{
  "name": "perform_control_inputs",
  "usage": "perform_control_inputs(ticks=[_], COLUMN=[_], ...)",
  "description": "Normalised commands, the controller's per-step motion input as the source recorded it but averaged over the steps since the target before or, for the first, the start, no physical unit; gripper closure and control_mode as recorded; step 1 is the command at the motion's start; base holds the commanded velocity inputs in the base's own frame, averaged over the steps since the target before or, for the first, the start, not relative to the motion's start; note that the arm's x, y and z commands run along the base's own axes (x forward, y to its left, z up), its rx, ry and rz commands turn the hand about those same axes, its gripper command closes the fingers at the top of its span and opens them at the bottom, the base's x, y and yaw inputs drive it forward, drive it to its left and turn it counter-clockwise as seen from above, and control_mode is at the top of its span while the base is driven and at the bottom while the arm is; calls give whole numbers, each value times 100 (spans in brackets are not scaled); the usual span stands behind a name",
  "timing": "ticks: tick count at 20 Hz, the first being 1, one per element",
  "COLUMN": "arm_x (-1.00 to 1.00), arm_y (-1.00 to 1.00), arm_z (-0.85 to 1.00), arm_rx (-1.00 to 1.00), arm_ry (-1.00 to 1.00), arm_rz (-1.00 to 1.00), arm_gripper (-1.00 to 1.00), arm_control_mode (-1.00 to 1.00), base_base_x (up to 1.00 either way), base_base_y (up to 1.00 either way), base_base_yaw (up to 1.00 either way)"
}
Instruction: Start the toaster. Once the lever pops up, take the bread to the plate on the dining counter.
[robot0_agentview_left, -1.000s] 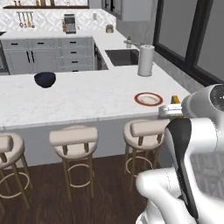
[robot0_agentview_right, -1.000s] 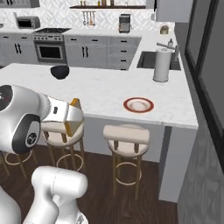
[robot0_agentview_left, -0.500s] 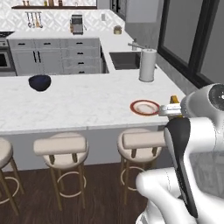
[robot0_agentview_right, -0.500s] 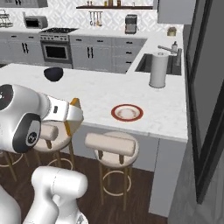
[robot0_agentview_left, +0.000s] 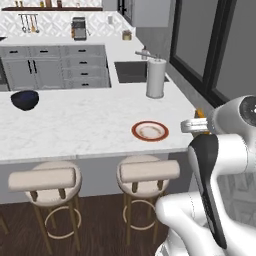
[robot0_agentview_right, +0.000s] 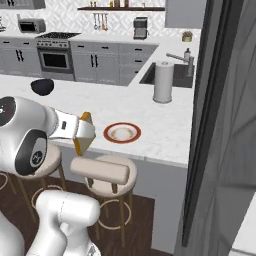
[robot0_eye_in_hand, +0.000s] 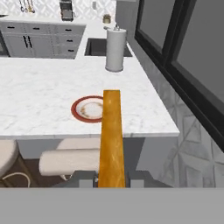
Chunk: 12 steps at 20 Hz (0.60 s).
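In the hand (robot0_eye_in_hand: 112, 181) I have the bread (robot0_eye_in_hand: 111, 135), pinched edge-on between the closed jaws so the slice stands on its side and points out ahead of me. From the right base view the same slice (robot0_agentview_right: 84, 133) sits off the near edge of the tabletop (robot0_agentview_right: 165, 125), above a stool (robot0_agentview_right: 99, 170), not yet over the marble. The plate (robot0_eye_in_hand: 89, 108) lies just to the left of the upper part of the bread in the hand view, close to the near edge of the tabletop and apart from everything else.

I judge the step in hand to be the carry to the plate. To do it well I want to bring the hand forward and left until the slice is centred over the pale middle, roll the wrist so the bread lies flat, come low, and only then let go, or it may tip off the rim. The paper towel roll (robot0_agentview_left: 155, 79) and the dark bowl (robot0_agentview_left: 24, 99) stand well clear of that path.
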Motion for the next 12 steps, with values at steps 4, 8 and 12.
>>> perform_control_inputs(ticks=[4, 8, 12], arm_x=[0, 0, 0], arm_y=[0, 0, 0], arm_z=[0, 0, 0], arm_rx=[0, 0, 0], arm_ry=[0, 0, 0], arm_rz=[0, 0, 0], arm_gripper=[100, 100, 100], arm_control_mode=[100, 100, 100], base_base_x=[35, 37, 48], base_base_y=[-20, 0, 26], base_base_yaw=[0, -5, -10])
